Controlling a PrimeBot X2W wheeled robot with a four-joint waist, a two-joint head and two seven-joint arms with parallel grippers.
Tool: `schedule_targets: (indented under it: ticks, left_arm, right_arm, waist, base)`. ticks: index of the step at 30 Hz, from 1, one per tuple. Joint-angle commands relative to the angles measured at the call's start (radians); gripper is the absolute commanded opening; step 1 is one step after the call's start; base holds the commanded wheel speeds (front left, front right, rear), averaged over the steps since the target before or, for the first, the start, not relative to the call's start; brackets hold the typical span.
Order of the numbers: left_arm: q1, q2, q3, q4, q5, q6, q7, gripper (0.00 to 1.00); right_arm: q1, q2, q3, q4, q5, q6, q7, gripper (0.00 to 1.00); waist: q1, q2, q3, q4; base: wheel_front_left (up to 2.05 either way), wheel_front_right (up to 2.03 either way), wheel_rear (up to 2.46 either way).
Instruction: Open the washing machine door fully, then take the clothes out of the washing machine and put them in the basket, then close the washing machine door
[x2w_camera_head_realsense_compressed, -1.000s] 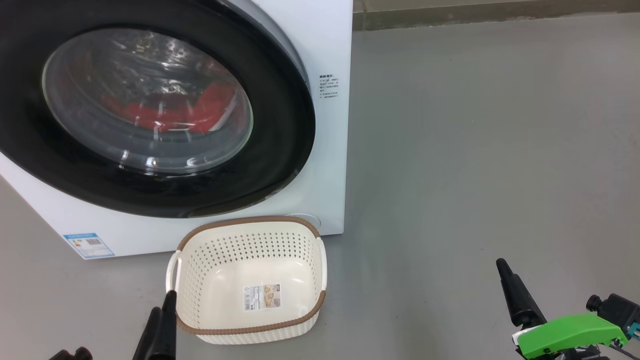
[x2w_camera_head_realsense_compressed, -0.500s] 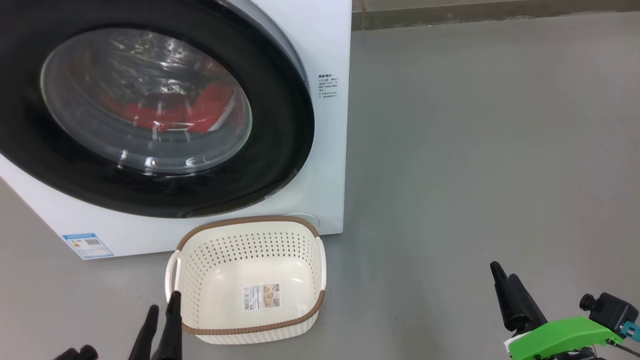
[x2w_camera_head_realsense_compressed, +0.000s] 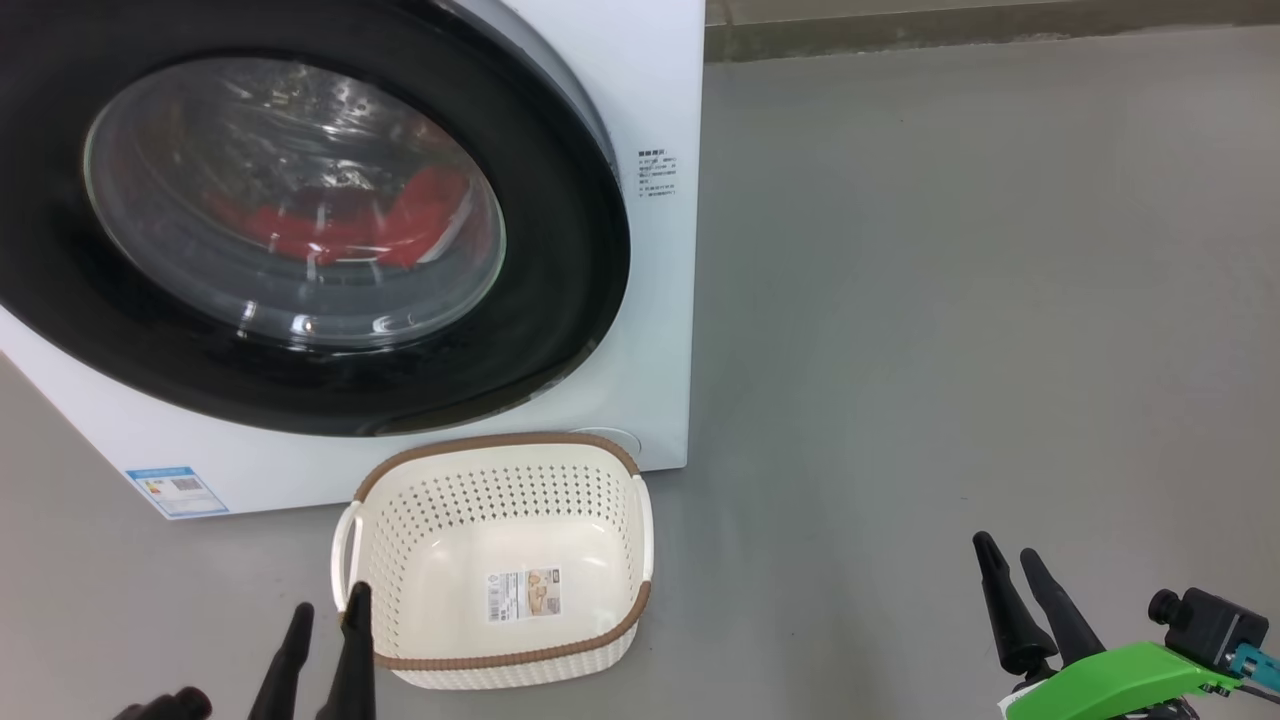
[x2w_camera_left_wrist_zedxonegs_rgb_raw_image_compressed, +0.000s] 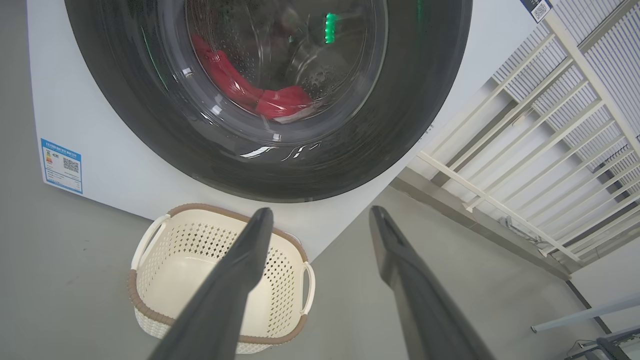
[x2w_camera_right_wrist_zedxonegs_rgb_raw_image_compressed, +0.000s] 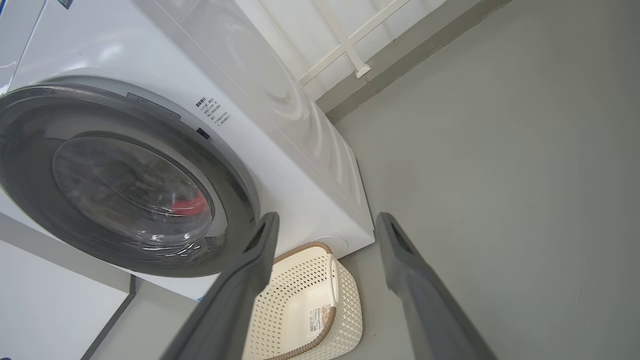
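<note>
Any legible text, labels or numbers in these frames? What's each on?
None legible.
Black print on the washing machine front: too small.
Blue label with QR code, machine's lower corner: too small.
Sticker inside the basket: blurred.

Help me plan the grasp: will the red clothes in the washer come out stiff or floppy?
Likely floppy: the red clothes lie crumpled in folds behind the closed washing machine door. Probably light, looking like thin fabric.
</note>
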Motion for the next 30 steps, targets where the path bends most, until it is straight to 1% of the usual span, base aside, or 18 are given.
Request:
schedule_targets:
  ticks: [1,17,30]
  left_arm:
    - [0.003,0.018,0.018,-0.037,0.049,0.004,-0.016,1.0]
    - [0.014,0.02,0.018,-0.04,0.213,0.0,-0.061,1.0]
    - [0.023,0.022,0.023,-0.028,0.36,-0.005,-0.099,1.0]
  right_arm:
    - [-0.005,-0.017,0.02,-0.031,-0.039,0.008,-0.018,1.0]
    - [0.006,-0.018,0.034,-0.036,-0.167,0.009,-0.062,1.0]
    - [0.021,-0.019,0.023,-0.036,-0.262,0.011,-0.101,1.0]
  waist:
    - [-0.0001,0.0,0.001,0.0]
    - [-0.0001,0.0,0.012,-0.006]
    - [-0.0001,0.0,0.017,-0.009]
  base:
    - [0.0,0.0,0.0]
    - [0.0,0.0,0.0]
    - [0.0,0.0,0.0]
